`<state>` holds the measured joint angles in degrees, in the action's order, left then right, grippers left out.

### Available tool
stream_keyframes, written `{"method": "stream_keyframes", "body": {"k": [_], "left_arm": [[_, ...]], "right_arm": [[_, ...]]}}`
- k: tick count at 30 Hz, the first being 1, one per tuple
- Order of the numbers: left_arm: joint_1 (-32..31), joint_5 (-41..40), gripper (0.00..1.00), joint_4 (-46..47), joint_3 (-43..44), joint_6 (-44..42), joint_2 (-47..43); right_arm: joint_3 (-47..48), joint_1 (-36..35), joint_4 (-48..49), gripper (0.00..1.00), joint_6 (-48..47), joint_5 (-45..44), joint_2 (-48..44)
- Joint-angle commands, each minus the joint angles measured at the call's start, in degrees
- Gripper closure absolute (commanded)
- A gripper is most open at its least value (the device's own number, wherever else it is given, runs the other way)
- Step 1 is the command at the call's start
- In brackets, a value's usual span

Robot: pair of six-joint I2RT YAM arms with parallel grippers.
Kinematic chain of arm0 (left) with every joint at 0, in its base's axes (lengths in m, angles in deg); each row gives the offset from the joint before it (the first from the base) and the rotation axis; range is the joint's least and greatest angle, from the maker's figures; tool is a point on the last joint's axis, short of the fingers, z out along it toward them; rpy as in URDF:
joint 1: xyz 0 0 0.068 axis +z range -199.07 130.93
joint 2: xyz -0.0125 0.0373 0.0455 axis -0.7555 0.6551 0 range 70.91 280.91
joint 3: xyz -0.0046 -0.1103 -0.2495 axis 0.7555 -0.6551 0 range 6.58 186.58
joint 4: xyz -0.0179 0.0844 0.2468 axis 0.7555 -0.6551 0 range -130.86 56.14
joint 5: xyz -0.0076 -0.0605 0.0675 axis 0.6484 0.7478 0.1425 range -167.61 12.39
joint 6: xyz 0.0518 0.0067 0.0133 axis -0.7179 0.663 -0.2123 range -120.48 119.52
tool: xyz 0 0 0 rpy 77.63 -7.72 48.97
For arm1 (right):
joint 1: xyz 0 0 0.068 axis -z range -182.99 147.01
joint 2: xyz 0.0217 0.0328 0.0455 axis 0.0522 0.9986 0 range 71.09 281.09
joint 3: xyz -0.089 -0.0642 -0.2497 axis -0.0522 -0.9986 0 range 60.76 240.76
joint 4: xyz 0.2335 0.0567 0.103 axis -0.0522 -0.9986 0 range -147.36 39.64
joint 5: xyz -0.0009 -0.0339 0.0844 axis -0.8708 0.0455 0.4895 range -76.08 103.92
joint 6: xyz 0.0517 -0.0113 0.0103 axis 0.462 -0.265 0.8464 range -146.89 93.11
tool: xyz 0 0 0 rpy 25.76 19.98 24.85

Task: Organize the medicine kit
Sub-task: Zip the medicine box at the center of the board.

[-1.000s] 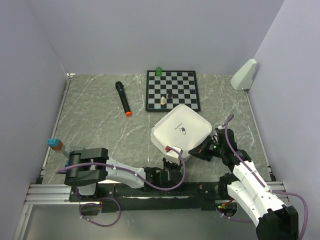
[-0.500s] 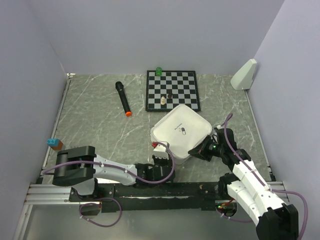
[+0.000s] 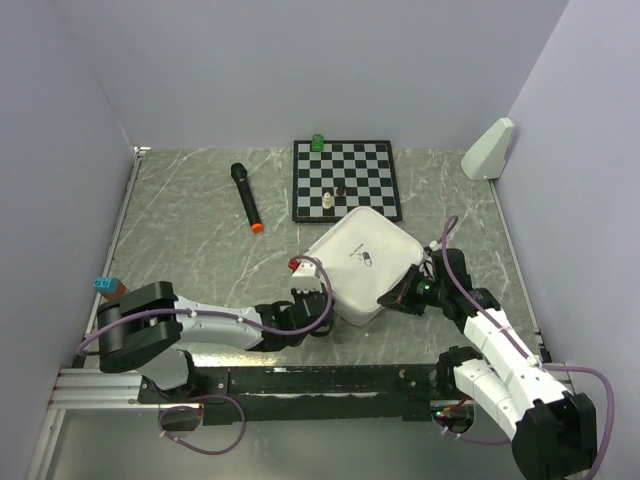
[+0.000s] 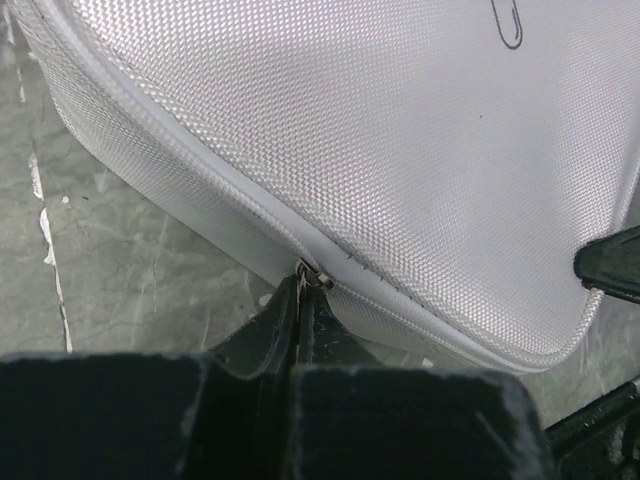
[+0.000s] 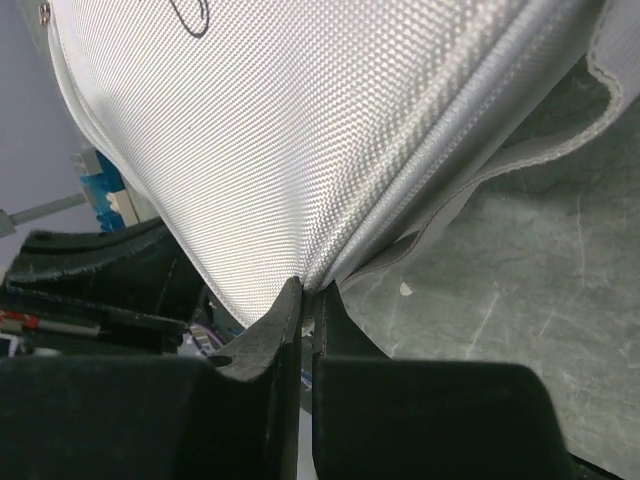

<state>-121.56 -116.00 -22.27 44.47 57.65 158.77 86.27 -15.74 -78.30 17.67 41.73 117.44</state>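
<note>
The medicine kit is a pale grey-white closed case with a small capsule logo, lying on the table in front of the chessboard. My left gripper is at its near-left edge. In the left wrist view the gripper is shut on the metal zipper pull at the seam of the kit. My right gripper is at the near-right edge. In the right wrist view the gripper is shut on the edge seam of the kit.
A black-and-white chessboard with two pieces stands behind the kit, a green object at its far edge. A black microphone lies at left. A white wedge stands at far right. A blue-orange block sits at the left edge.
My left gripper has slid leftward along the kit's near-left edge, from near the front corner toward the left corner. The right gripper has stayed clamped on the kit.
</note>
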Motion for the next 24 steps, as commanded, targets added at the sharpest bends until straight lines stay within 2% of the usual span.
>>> {"method": "stream_keyframes", "body": {"k": [1, 4, 9, 13, 17, 24], "left_arm": [[10.51, -6.7, 0.99, -9.05, -2.47, -2.93, 0.3], [12.72, -6.43, 0.99, -8.61, -3.08, -3.28, -1.01], [11.85, -6.61, 0.99, -9.75, -5.18, -3.46, -4.44], [7.99, -8.62, 0.99, -11.5, -8.53, -0.31, -9.27], [3.59, -11.09, 0.99, -18.44, -9.85, 4.17, -12.09], [-6.16, -12.85, 0.99, -22.94, -7.22, 11.74, -10.43]], "right_arm": [[2.08, 1.06, -3.7, 1.0, -8.6, -7.51, 0.5], [2.34, 1.06, -4.31, 1.0, -9.4, -7.86, 0.76], [2.96, 1.06, -4.75, 1.0, -9.93, -8.65, 1.37], [4.01, 1.15, -4.93, 1.0, -10.19, -9.53, 2.08], [5.68, 1.24, -5.19, 1.0, -10.63, -11.02, 3.13], [9.72, 1.41, -4.75, 1.0, -10.54, -13.66, 7.52]]}}
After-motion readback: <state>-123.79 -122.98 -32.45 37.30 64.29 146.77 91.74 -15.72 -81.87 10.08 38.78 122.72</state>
